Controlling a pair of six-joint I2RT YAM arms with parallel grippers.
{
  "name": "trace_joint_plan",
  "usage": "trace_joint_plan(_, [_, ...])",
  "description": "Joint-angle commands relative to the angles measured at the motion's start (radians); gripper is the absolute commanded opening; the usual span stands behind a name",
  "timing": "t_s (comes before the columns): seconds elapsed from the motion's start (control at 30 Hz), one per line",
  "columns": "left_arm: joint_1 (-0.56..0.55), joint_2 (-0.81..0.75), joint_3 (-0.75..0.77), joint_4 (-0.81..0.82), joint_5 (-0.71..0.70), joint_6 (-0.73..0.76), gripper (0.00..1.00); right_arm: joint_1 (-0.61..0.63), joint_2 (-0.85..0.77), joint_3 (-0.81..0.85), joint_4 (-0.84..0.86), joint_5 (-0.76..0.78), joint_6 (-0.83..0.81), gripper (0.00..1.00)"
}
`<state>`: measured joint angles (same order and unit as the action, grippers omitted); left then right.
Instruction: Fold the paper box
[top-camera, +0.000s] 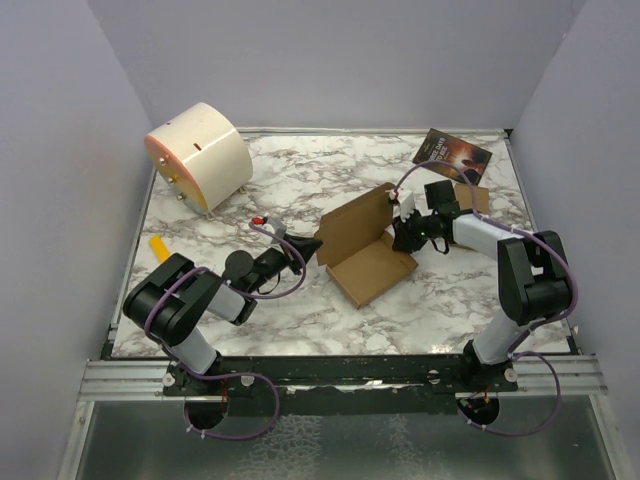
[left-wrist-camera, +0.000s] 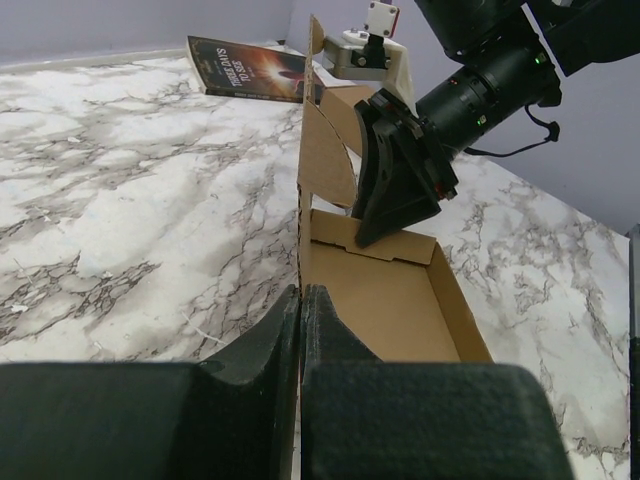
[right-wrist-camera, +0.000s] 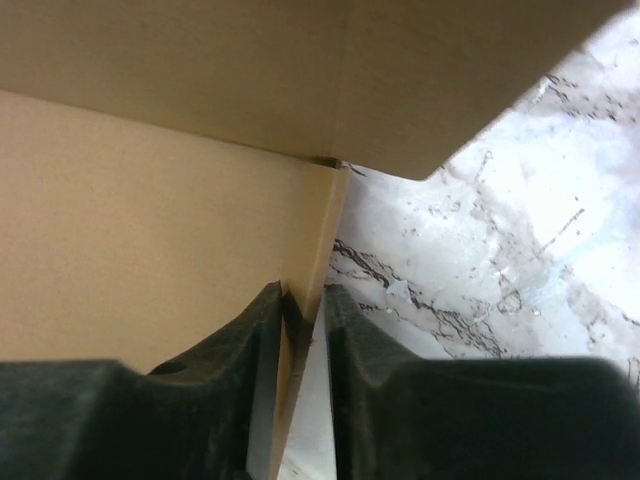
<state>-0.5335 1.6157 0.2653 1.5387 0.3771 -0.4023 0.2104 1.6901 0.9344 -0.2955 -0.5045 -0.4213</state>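
On paper box (top-camera: 375, 268): left hand (left-wrist-camera: 303, 296) pinches raised lid by its edge; right hand (right-wrist-camera: 303, 296) pinches wall.

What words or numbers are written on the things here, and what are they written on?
On the dark booklet: a pale title in capitals, maybe "THREE DAYS TO SEE", but too blurred to be sure; its smaller print is unreadable.
On the paper box: no writing, plain brown.
On the cream drum: no writing that shows.
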Motion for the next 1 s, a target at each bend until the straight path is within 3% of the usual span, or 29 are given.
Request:
trace_joint_plan(0.0, [-0.008, -0.012, -0.003, 0.242, -0.003, -0.02, 0.0, 0.017, 0.001, -0.016, 0.001, 0.05, -0.047, 0.28])
trace_joint_plan(0.17, [-0.006, -0.014, -0.001, 0.242, -0.002, -0.018, 0.0, 0.024, 0.014, -0.017, 0.007, 0.095, -0.052, 0.27])
trace_joint_plan(0.33, [-0.007, -0.021, -0.003, 0.242, 0.0, -0.017, 0.0, 0.035, 0.007, -0.02, 0.024, 0.153, -0.048, 0.01])
trace_joint_plan(0.47, [-0.006, -0.034, -0.005, 0.242, -0.001, -0.018, 0.0, 0.059, -0.026, -0.041, 0.071, 0.259, -0.041, 0.01])
trace_joint_plan(0.63, [-0.007, -0.042, 0.002, 0.242, 0.0, -0.018, 0.0, 0.063, -0.03, -0.039, 0.057, 0.212, -0.047, 0.01])
trace_joint_plan(0.8, [-0.008, -0.038, 0.007, 0.242, 0.003, -0.009, 0.0, 0.063, -0.032, -0.03, 0.034, 0.163, -0.059, 0.25])
trace_joint_plan(0.97, [-0.007, -0.035, 0.006, 0.242, 0.003, -0.001, 0.0, 0.055, -0.052, -0.023, 0.016, 0.137, -0.064, 0.34])
